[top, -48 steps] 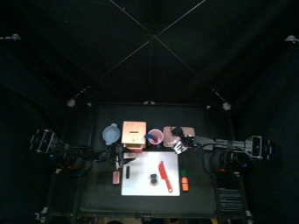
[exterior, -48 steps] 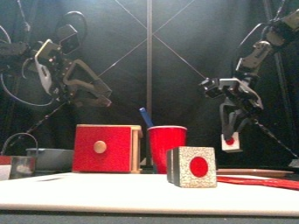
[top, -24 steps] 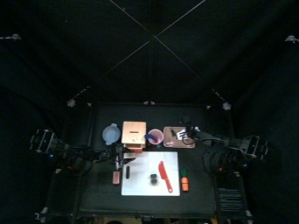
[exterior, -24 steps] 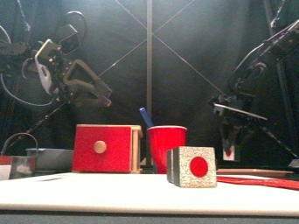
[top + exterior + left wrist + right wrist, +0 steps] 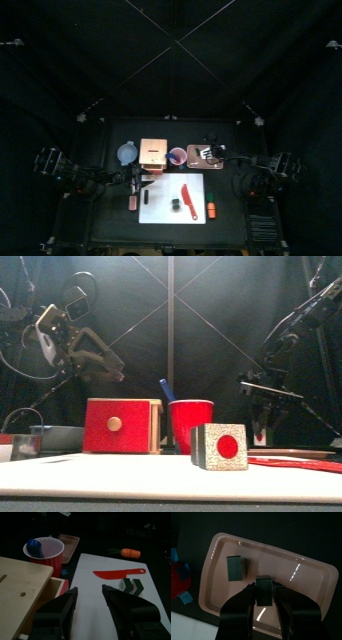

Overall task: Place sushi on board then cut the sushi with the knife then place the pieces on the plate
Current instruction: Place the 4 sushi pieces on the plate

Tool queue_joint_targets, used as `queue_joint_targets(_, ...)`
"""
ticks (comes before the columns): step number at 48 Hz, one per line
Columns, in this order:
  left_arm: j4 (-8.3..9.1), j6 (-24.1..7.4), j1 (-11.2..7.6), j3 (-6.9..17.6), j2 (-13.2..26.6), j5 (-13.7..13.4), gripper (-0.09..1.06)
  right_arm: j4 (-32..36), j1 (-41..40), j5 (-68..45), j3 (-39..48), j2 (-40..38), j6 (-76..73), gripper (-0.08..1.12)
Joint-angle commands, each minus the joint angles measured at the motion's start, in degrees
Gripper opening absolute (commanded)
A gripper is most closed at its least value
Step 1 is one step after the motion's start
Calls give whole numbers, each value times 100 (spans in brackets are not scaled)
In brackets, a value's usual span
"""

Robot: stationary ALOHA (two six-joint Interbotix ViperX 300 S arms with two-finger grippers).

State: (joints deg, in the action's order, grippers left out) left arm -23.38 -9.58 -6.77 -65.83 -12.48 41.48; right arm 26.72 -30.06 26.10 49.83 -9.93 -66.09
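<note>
Pink tray holds one sushi piece; right tool grips a second piece; left tool gapes.

Left gripper hangs raised, jaws apart; right gripper points down, lower, clamped on a sushi piece.

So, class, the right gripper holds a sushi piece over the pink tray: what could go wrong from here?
1. The held piece in the right gripper is close beside the placed piece on the pink tray; set down carelessly, it may knock that one.
2. The left gripper hangs open by the white board that bears the red knife and the remaining roll; a stray move could push them.
</note>
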Motion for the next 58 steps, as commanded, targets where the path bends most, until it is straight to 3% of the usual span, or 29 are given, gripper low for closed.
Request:
queue_joint_targets(1,0,0,-26,53,-62,35,82,-35,44,-35,-105,-35,-9,69)
queue_joint_targets(10,0,0,-18,26,-53,35,82,-141,88,-18,-149,35,-9,78)
queue_joint_targets(30,9,18,-18,35,-53,35,82,-97,334,492,-308,-334,44,78)
queue_joint_targets(37,0,18,-18,53,-53,35,82,79,976,448,-316,-712,272,78)
queue_joint_targets(47,9,9,-9,88,-62,26,82,703,2865,-501,-589,-606,1107,78)
queue_joint_targets(58,9,-18,9,290,-62,35,82,35,3744,-158,-1433,97,1670,78)
